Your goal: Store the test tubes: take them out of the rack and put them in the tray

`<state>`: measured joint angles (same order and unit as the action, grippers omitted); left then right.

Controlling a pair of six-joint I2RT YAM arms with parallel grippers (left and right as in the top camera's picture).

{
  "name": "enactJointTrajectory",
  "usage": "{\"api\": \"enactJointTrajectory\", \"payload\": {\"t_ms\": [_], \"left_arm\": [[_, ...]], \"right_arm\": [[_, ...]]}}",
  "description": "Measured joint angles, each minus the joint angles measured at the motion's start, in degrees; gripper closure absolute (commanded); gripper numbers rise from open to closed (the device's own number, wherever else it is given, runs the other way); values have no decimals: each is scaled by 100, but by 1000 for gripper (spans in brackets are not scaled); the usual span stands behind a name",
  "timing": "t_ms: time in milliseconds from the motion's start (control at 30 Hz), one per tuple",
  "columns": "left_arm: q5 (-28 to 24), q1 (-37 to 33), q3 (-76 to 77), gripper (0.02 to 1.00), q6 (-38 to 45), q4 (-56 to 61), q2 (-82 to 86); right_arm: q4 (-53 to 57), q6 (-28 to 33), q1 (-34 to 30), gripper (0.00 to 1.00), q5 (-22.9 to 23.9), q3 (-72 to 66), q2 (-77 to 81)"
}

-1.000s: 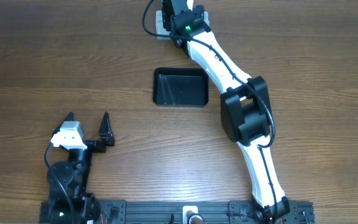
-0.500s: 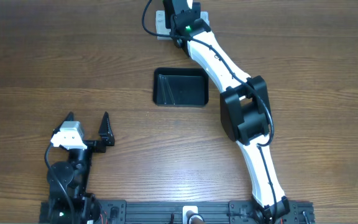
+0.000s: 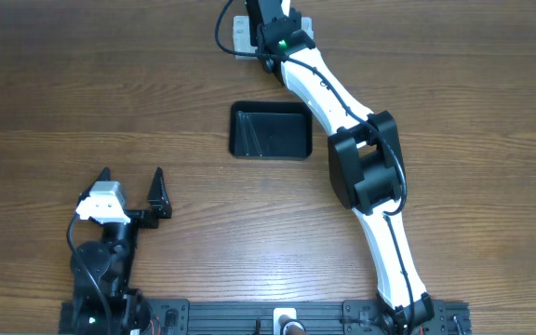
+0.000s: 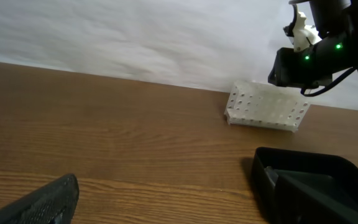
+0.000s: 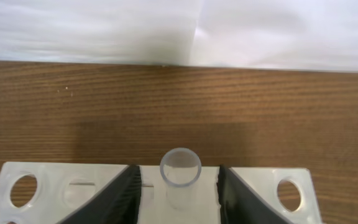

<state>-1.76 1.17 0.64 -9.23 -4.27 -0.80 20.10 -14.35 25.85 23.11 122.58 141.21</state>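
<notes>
The right arm [image 3: 361, 167] is stretching from its base at the near edge of the wooden table [image 3: 454, 93] up to the middle of the far edge. There the right gripper [image 5: 180, 190] is hanging over the white rack [image 3: 241, 41]. In the right wrist view its two fingers [image 5: 124, 193] are standing apart, one on each side of a clear test tube [image 5: 180, 169], with a narrow gap showing on both sides, so they are not pressing on it. The test tube is standing upright in a hole of the rack, its open mouth facing up, and round holes are showing farther along the rack on both sides.

The black tray [image 3: 234, 130] is sitting near the middle of the table, well apart from the rack and nearer to the arms. Faint pale streaks are lying inside it; whether they are tubes cannot be told.

The left gripper [image 3: 131, 177] is resting near the near left corner of the table, its fingers spread wide and holding nothing.
</notes>
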Motion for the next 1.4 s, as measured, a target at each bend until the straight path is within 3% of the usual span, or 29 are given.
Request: {"api": "enactJointTrajectory", "payload": {"t_ms": [567, 1400], "left_arm": [[0, -2, 0, 18, 0, 0, 0], [0, 0, 0, 18, 0, 0, 0]], "right_arm": [[4, 2, 0, 783, 105, 0, 0], [4, 2, 0, 869, 105, 0, 0]]}}
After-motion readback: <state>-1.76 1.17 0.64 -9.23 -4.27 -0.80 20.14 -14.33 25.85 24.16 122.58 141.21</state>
